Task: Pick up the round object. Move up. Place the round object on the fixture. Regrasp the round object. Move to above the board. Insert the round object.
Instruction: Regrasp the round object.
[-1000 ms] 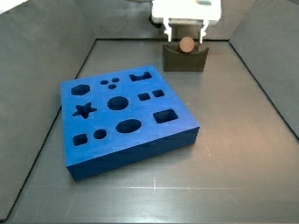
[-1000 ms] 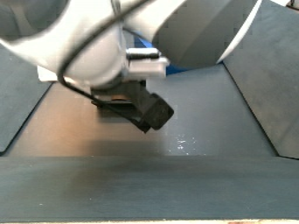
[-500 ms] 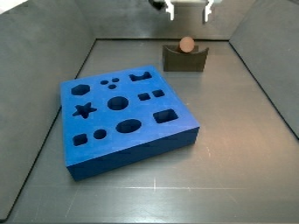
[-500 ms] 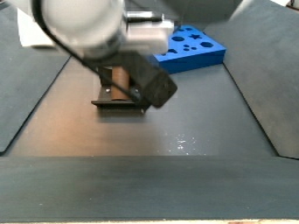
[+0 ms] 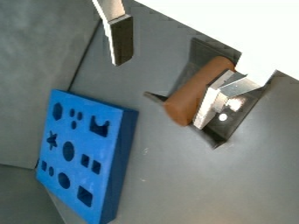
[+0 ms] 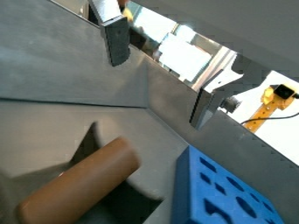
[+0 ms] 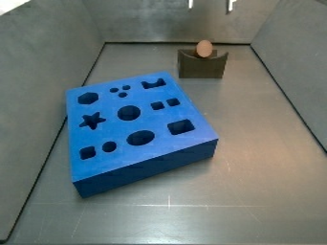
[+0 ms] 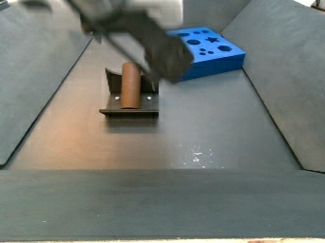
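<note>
The round object (image 7: 204,47), a brown-orange peg, lies in the notch of the dark fixture (image 7: 202,65) at the back of the floor. It lies lengthwise on the fixture (image 8: 129,102) in a side view (image 8: 128,82). My gripper (image 7: 211,4) is open and empty, high above the peg, with only its fingertips showing. It is a blur in a side view (image 8: 155,49). In both wrist views the peg (image 5: 191,89) (image 6: 79,181) lies below the spread fingers (image 5: 121,39) (image 6: 117,39), apart from them. The blue board (image 7: 134,129) lies in front and to the left.
Grey walls enclose the floor on the left, right and back. The board (image 8: 203,49) sits beyond the fixture in a side view, and shows in both wrist views (image 5: 82,149) (image 6: 233,188). Bare floor lies to the right of the board.
My gripper has risen straight up from the fixture. The peg stays in the notch.
</note>
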